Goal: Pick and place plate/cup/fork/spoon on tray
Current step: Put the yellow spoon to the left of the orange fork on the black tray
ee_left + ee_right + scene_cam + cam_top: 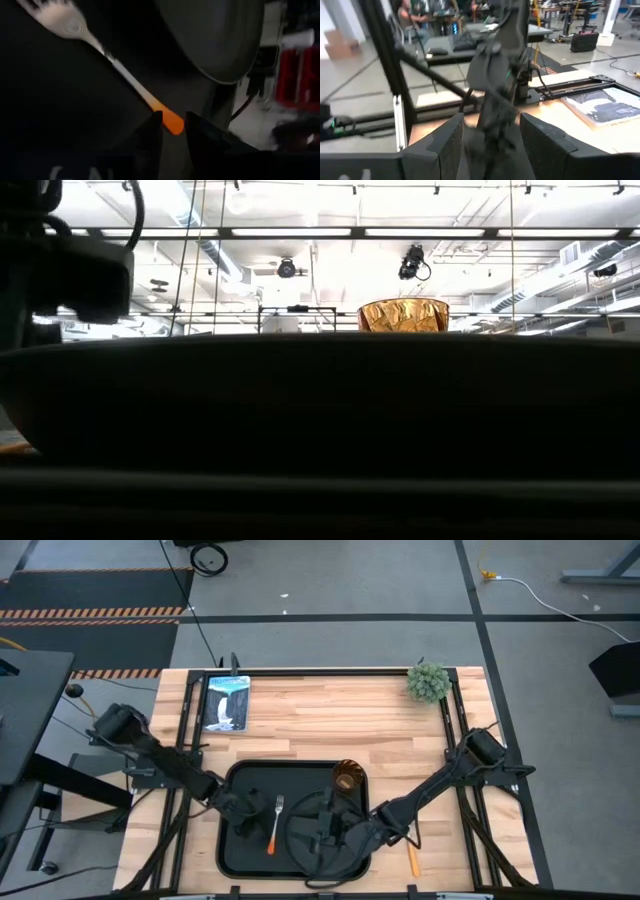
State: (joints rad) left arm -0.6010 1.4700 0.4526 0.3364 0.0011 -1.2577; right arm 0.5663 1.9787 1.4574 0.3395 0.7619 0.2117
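Currently the left gripper [172, 131], fingers slightly spread, is left of the orange-handled metal fork [274, 825] on the black rectangular tray [232, 855]; right gripper [487, 137] spread.

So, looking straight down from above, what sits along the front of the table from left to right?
Orange-handled silver fork on the black rectangular tray → round black plate → orange-handled spoon on bare wood.

Pale planked wooden tabletop [330, 715] under a matt black rectangular tray [232, 850], translucent glossy amber cup [403, 315], silvery metal fork with smooth orange handle [107, 52].
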